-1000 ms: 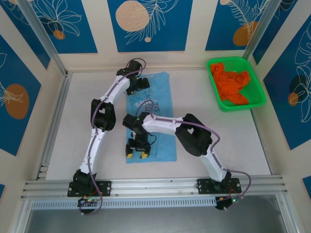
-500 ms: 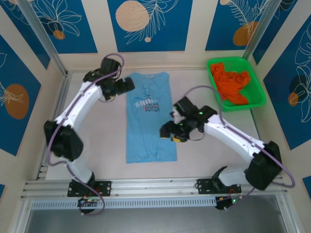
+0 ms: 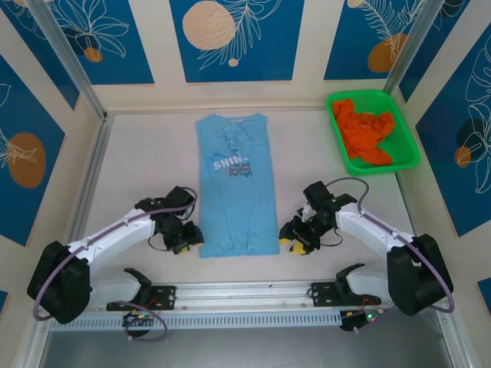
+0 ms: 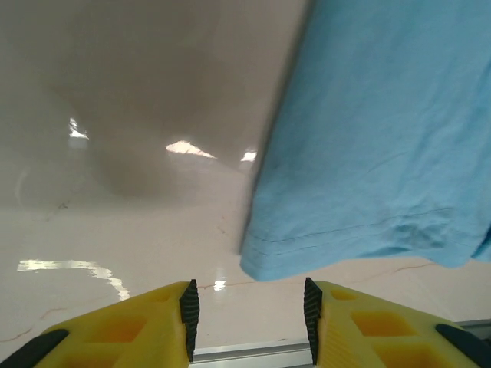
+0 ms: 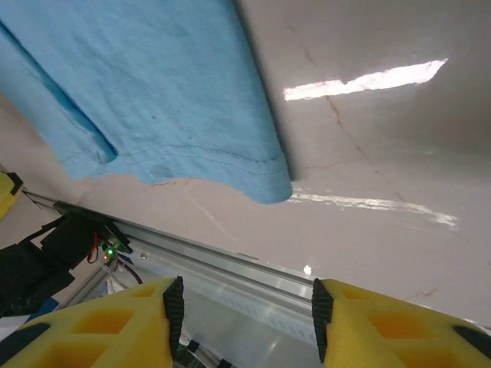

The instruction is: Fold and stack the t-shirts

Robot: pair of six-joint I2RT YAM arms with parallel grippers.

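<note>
Pale tabletop (image 3: 138, 153): light blue soft-cloth t-shirt w/ white "SHINE" print (image 3: 238, 199) is laid flat at centre as a long strip, collar far, hem near. Green plastic mesh basket (image 3: 381, 170) is set at the far right corner, w/ a crumpled bright orange t-shirt (image 3: 368, 134) held inside.

Left gripper (image 3: 192, 239) is placed low, just beside the hem's left corner. Right gripper (image 3: 291, 244) is just beside the right corner. Both claws are partly open, nothing gripped.

Cloth is judged soft, light, limp, so draping and layer slip are expected. Hold is best taken at the two near hem corners, all layers pinched.

Count: t-shirts 2, basket 1, grippers 2.
</note>
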